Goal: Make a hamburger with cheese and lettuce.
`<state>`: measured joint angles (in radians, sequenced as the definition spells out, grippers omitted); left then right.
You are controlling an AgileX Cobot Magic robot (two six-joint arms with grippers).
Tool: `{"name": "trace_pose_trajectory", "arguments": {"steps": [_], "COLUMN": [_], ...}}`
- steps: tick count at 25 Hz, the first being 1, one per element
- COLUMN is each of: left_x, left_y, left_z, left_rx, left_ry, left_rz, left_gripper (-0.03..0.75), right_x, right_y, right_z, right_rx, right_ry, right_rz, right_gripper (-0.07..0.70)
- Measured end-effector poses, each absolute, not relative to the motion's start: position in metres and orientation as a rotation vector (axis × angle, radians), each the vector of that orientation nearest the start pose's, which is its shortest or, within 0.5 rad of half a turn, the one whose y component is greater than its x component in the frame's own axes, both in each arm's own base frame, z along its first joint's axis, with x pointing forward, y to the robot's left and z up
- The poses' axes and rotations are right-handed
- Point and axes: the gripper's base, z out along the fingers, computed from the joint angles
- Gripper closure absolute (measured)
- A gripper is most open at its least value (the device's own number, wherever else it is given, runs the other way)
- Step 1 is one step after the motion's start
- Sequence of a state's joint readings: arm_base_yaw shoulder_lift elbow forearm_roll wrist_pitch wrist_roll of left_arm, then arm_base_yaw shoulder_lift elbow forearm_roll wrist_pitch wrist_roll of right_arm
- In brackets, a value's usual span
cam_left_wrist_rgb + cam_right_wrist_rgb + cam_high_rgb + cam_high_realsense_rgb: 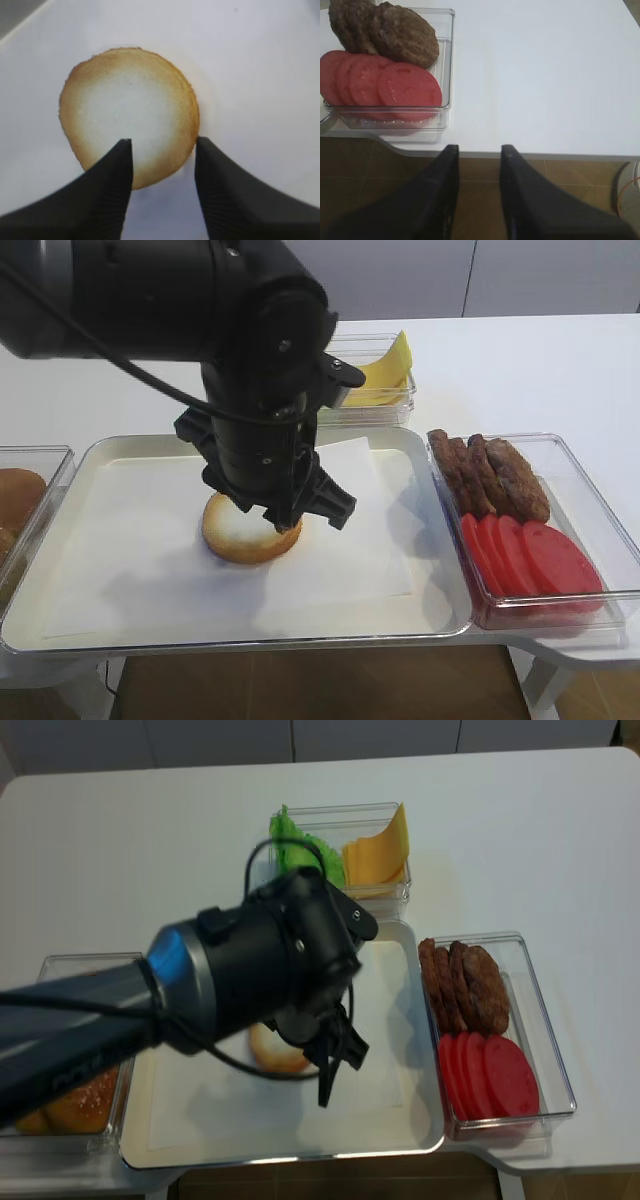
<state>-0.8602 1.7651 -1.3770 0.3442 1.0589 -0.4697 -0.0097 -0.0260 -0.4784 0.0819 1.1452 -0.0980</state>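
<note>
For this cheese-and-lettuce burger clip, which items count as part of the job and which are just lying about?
Job: bun half on the tray; cheese; lettuce; left gripper over the bun.
Lying about: patties; tomato slices; spare buns.

The left arm (200, 990) reaches in from the left edge over a metal tray (425, 1120) lined with white paper, its black gripper (335, 1060) pointing down just beside the hamburger bun half (272, 1055), which is partly hidden behind the arm; whether the jaws touch the bun cannot be told here. Behind the tray stands a clear box holding the green lettuce (298, 845) on the left and the yellow-orange cheese (378, 855) on the right. To the tray's right, another clear box (540, 1020) holds brown patties (465, 985) at the back and red tomato slices (490, 1075) in front, while a box with more buns (75, 1105) sits at the tray's left
</note>
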Motion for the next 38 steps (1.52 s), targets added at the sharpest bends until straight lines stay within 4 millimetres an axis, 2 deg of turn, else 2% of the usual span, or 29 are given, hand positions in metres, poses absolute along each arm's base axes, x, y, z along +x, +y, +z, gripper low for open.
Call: {"name": "trace_pose_trajectory", "arguments": {"steps": [3,7,13,19,25,32,38], "left_x": [0.264,0.278,0.293,0.305,0.309,0.298,0.262], "left_y": [-0.242,-0.220,-0.170,-0.115,-0.073,-0.028,0.002], "left_z": [0.255,0.267,0.290,0.302,0.311,0.335,0.350], "left_rx": [0.731,0.716,0.630,0.453,0.328,0.164,0.026], "left_ry": [2.757,2.777,2.799,2.862,2.888,2.825,2.784], "left_rz": [0.079,0.004,-0.015,-0.034,-0.041,-0.016,0.008], "left_gripper": [0.404,0.404,0.404,0.404,0.405,0.405,0.405], "right_x": [-0.010,-0.010,-0.010,-0.010,-0.010,-0.010,-0.010], "right_y": [0.007,0.007,0.007,0.007,0.007,0.007,0.007], "right_z": [0.265,0.265,0.265,0.265,0.265,0.265,0.265], "right_rx": [-0.102,-0.102,-0.102,-0.102,-0.102,-0.102,-0.102], "right_ry": [2.119,2.119,2.119,2.119,2.119,2.119,2.119], "right_rz": [0.035,0.035,0.035,0.035,0.035,0.035,0.035], "right_gripper": [0.415,0.415,0.415,0.415,0.415,0.415,0.415]}}
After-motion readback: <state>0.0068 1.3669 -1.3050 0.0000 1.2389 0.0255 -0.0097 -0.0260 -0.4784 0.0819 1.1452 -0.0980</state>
